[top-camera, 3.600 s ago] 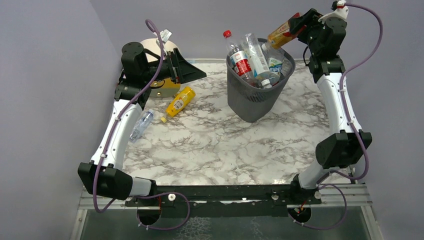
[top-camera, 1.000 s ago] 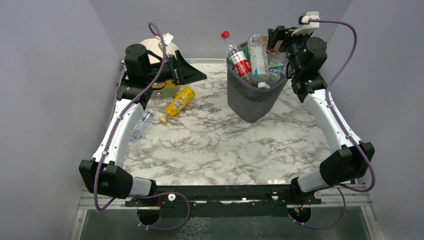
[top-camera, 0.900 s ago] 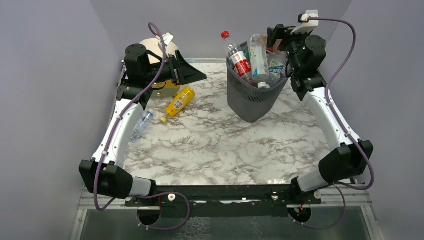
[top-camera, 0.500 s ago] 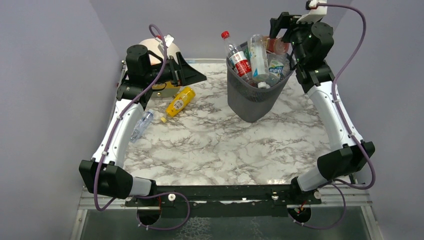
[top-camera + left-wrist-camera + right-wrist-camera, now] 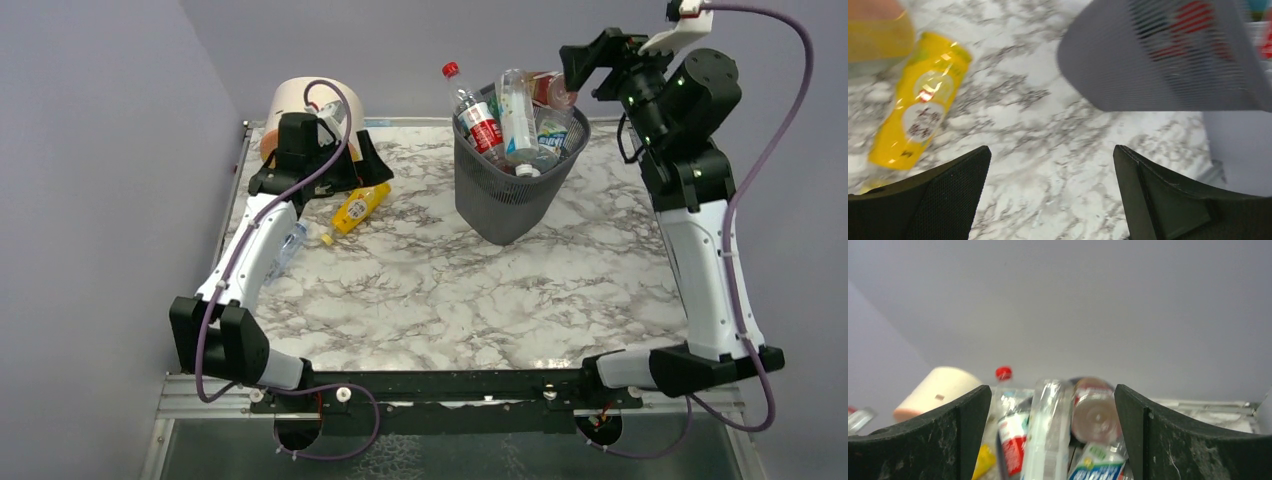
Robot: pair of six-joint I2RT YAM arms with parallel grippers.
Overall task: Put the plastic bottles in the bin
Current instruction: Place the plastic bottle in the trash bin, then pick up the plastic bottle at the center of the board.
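Observation:
The dark mesh bin [image 5: 505, 195] stands at the back middle of the marble table, with several plastic bottles sticking out: a red-capped one [image 5: 472, 105], a clear one [image 5: 517, 110] and an orange one with a red label [image 5: 552, 90]. My right gripper [image 5: 590, 62] hangs open and empty above the bin's right rim; its view looks down on those bottles [image 5: 1050, 430]. A yellow bottle [image 5: 360, 205] lies on the table at the left, and a small clear bottle [image 5: 290, 245] is half hidden by my left arm. My left gripper [image 5: 345, 180] hovers open just behind the yellow bottle [image 5: 918, 100].
A round beige object [image 5: 300, 100] stands at the back left corner, behind my left gripper. A small yellow cap [image 5: 326, 238] is on the yellow bottle. Lilac walls close in the back and both sides. The bin's mesh side [image 5: 1168, 55] shows ahead of the left gripper.
My right gripper let go of the orange bottle in the bin, opened wider and pulled up and to the right. My left gripper dropped forward toward the yellow bottle.

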